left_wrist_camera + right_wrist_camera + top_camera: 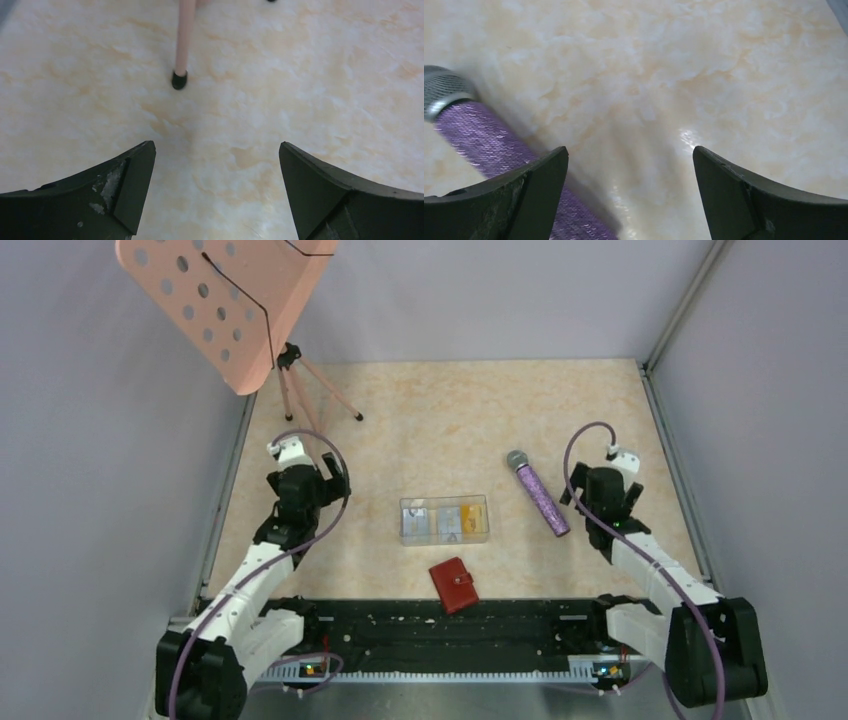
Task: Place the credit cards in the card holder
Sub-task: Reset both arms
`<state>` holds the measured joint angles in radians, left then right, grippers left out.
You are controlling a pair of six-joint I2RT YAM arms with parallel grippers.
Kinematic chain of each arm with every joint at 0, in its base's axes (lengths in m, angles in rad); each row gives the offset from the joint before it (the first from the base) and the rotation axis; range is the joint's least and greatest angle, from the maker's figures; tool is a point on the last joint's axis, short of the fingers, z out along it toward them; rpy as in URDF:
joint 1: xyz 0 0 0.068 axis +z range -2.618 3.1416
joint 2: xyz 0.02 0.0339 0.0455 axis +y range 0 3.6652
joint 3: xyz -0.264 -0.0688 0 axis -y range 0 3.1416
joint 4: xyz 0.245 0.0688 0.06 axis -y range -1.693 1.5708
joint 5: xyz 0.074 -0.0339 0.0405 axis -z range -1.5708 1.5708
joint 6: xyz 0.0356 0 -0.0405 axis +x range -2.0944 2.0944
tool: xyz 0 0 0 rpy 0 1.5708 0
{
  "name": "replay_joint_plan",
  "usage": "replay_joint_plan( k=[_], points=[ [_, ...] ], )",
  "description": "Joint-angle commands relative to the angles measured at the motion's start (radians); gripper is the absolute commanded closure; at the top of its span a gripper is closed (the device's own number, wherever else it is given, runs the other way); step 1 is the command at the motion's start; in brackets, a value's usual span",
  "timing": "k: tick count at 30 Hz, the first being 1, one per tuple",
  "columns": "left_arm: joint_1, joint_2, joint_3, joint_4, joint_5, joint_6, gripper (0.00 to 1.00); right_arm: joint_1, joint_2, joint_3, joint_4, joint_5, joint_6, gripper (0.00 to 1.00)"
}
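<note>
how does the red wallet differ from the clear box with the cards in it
The red wallet is opaque; the clear box is see-through, showing credit cards inside. The wallet is smaller, the box wider. The wallet lies tilted, the box straight across the view. Both lie flat, ungripped.

Left gripper (216,144) and right gripper (630,148), jaws wide apart, empty

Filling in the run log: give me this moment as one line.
left tool: open, empty | right tool: open, empty, beside microphone | credit cards: in clear box | red wallet: closed, untouched
</note>
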<state>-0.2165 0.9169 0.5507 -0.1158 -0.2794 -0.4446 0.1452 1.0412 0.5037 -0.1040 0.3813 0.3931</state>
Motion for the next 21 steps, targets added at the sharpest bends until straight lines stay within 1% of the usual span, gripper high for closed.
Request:
replay_joint_plan(
  k=[1,3,5,8,9,10,13,14,15,16,17,18,19,20,21],
  points=[
    [0.006,0.022,-0.109,0.342,-0.209,0.218,0.01,-0.005,-0.02,-0.197,0.431,0.172,-0.14,0.06],
    [0.006,0.059,-0.18,0.496,-0.22,0.279,0.01,-0.006,0.002,-0.288,0.635,0.17,-0.178,0.06],
    [0.006,0.119,-0.256,0.697,-0.241,0.302,0.01,-0.007,0.016,-0.312,0.738,0.136,-0.211,0.05],
    [0.006,0.232,-0.362,1.022,-0.212,0.35,0.01,-0.008,0.059,-0.339,0.904,0.083,-0.272,0.04],
    [0.006,0.273,-0.373,1.103,-0.219,0.375,0.01,-0.009,0.077,-0.333,0.921,0.063,-0.291,0.04],
    [0.006,0.297,-0.371,1.137,-0.209,0.391,0.01,-0.01,0.098,-0.331,0.962,0.056,-0.308,0.04],
    [0.008,0.367,-0.276,1.052,-0.214,0.445,0.01,-0.012,0.166,-0.333,1.088,0.03,-0.345,0.02],
    [0.008,0.4,-0.268,1.069,-0.195,0.506,0.01,-0.014,0.203,-0.328,1.124,0.011,-0.356,0.02],
    [0.008,0.42,-0.281,1.125,-0.178,0.554,0.01,-0.015,0.226,-0.324,1.156,-0.014,-0.375,0.01],
    [0.015,0.442,-0.308,1.191,-0.166,0.556,0.01,-0.017,0.293,-0.336,1.226,-0.016,-0.385,0.01],
    [0.046,0.473,-0.334,1.278,-0.137,0.544,0.01,-0.023,0.367,-0.354,1.337,-0.011,-0.385,0.01],
    [0.069,0.496,-0.359,1.358,-0.142,0.516,0.01,-0.03,0.435,-0.37,1.454,0.0,-0.387,0.01],
    [0.094,0.504,-0.381,1.399,-0.123,0.488,0.01,-0.029,0.439,-0.367,1.475,0.0,-0.411,0.01],
    [0.118,0.514,-0.399,1.411,-0.069,0.46,0.01,-0.029,0.405,-0.348,1.366,-0.017,-0.402,0.01],
    [0.132,0.539,-0.401,1.448,-0.068,0.46,0.01,-0.031,0.4,-0.344,1.342,-0.019,-0.4,0.01]
  ],
)
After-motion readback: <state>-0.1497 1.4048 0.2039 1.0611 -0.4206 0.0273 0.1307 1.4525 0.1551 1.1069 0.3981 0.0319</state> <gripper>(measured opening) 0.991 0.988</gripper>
